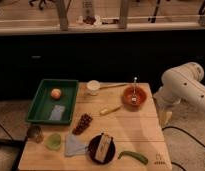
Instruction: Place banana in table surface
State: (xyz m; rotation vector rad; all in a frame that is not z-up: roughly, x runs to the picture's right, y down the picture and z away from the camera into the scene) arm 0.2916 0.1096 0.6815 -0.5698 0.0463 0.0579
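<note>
The banana (110, 110) is small and pale yellow. It lies flat on the tan plank table surface (141, 130), near the middle, just left of and below an orange bowl (134, 96). My white arm (183, 87) reaches in from the right. My gripper (165, 117) hangs down at the table's right edge, to the right of the banana and apart from it. Nothing shows in the gripper.
A green tray (41, 107) at the left holds a round fruit (56, 93) and a bluish packet. A white cup (93, 87), a wooden-handled utensil (114, 86), dark grapes (83, 123), a black plate (102, 148), a blue cloth, a green cup, a metal can and a curved green vegetable (133, 157) also sit on the table.
</note>
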